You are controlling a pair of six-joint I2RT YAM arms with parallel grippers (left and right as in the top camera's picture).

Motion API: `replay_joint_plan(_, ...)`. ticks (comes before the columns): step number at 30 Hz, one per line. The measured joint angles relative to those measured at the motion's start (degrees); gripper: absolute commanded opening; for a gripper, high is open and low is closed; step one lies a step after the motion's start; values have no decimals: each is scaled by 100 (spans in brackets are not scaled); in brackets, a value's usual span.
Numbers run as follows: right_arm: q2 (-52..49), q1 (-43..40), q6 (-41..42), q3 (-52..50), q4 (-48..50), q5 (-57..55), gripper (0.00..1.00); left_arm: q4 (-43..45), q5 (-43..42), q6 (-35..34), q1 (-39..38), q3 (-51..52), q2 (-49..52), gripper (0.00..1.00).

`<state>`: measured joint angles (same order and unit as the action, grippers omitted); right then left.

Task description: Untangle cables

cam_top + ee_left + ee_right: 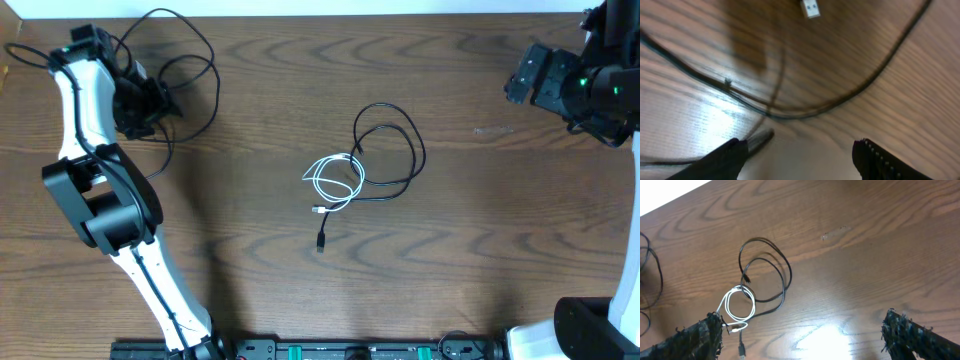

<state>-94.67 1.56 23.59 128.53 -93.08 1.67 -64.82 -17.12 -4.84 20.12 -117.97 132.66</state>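
We see three cables on the brown wooden table, in two separate places. At the middle of the table a black cable lies in loose overlapping loops, and its left side crosses the small coil of the white cable, so the two touch and overlap there. A black plug end trails out toward the near edge, just below the coil. The second black cable lies well apart, in the far left corner, spread in wide loops around the left arm's wrist. From overhead, that arm's white link and dark gripper body cover part of it. In the left wrist view the left gripper hovers low over the wood with its jaws wide apart and nothing between them. The cable curves across the table just beyond the fingertips, and a pale plug end lies further off. The right gripper hangs at the far right, well away from the middle pair, with its jaws spread wide and empty. A faint pale mark shows on the wood between it and the loops. A black rail with green parts runs along the near edge.
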Motion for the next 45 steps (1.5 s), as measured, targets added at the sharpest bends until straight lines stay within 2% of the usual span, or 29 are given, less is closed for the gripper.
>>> replay_joint_plan(4,0,0,0,0,0,0,99,717,442,-236,-13,533,0,70)
replay_joint_plan(6,0,0,0,0,4,0,99,1062,597,-308,-7,743,0,57)
replay_joint_plan(9,0,0,0,0,2,0,99,1440,708,-450,2,957,0,19)
replay_joint_plan(10,0,0,2,0,2,0,99,1547,719,-498,2,981,2,11)
replay_joint_plan(12,0,0,0,0,2,0,99,1759,667,-595,2,992,2,8)
replay_joint_plan(17,0,0,0,0,2,0,99,2396,103,-715,9,879,0,7)
replay_joint_plan(23,-4,0,2,0,2,0,99,4328,-1036,-1759,70,354,-229,8)
replay_joint_plan(24,-4,0,2,0,2,0,99,4548,-1163,-1921,83,304,-354,11)
replay_joint_plan(25,-4,0,0,0,2,0,99,4693,-1248,-2026,90,269,-476,24)
replay_joint_plan(28,-4,0,0,0,2,0,99,4710,-1296,-2262,85,164,-841,90)
replay_joint_plan(29,-4,0,0,0,2,0,99,4634,-1244,-2293,70,160,-901,95)
replay_joint_plan(34,-4,0,2,0,0,0,99,3851,-754,-2382,-109,286,-592,96)
replay_joint_plan(40,-4,0,0,0,2,0,99,3147,-586,-1902,-238,627,476,96)
replay_joint_plan(45,-9,0,0,0,2,0,99,3228,-1051,-1716,-57,544,133,96)
